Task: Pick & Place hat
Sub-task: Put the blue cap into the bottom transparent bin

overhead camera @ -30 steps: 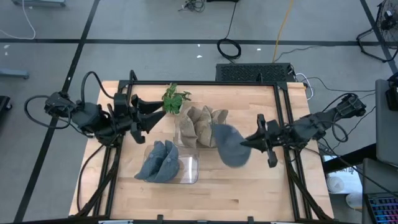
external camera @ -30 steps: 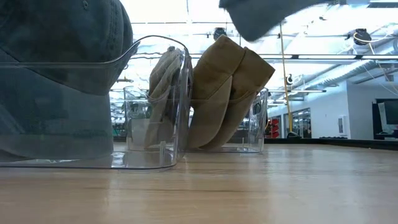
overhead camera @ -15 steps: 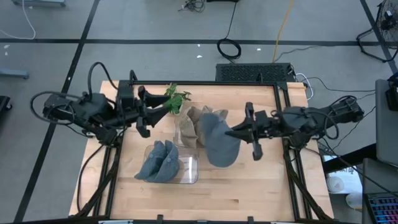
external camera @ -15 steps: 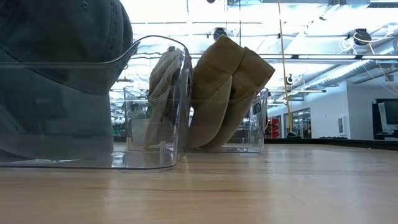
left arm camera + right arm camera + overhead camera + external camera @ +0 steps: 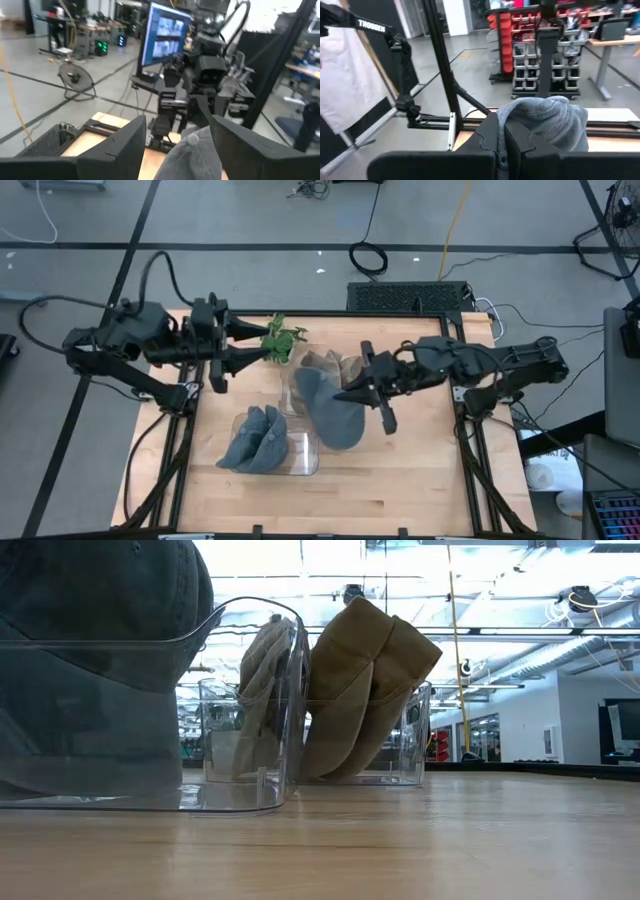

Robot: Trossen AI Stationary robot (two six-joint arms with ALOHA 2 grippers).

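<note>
A grey-blue hat (image 5: 330,415) hangs in the air over the middle of the table, with my right gripper (image 5: 343,394) shut on it. In the right wrist view its crown (image 5: 550,122) bulges past the shut fingers. My left gripper (image 5: 262,344) is open and empty at the far left, pointing level toward the table's right edge beside a small green plant (image 5: 282,337). Through its open fingers the left wrist view shows the hat (image 5: 192,157) and my right arm behind it. Neither gripper shows in the low view. My right gripper pinches the hat's cloth at its upper right edge (image 5: 345,402) between its two fingers. The fingers (image 5: 495,142) come level from the table's right side. The hat hangs below and beyond them, clear of the table; brim or crown edge, I cannot tell.
A clear bin (image 5: 305,460) near the front holds grey-blue hats (image 5: 255,442). Behind it a second clear bin (image 5: 420,730) holds tan hats (image 5: 360,690). The held hat hangs over the right ends of both. Bare wood lies to the right and along the near edge.
My right gripper has carried the hat toward the table's left edge and upward, out of the top of the low view; the hat now hangs by the bins. My left gripper has risen and moved toward the far edge, rolling somewhat, and stays open.
</note>
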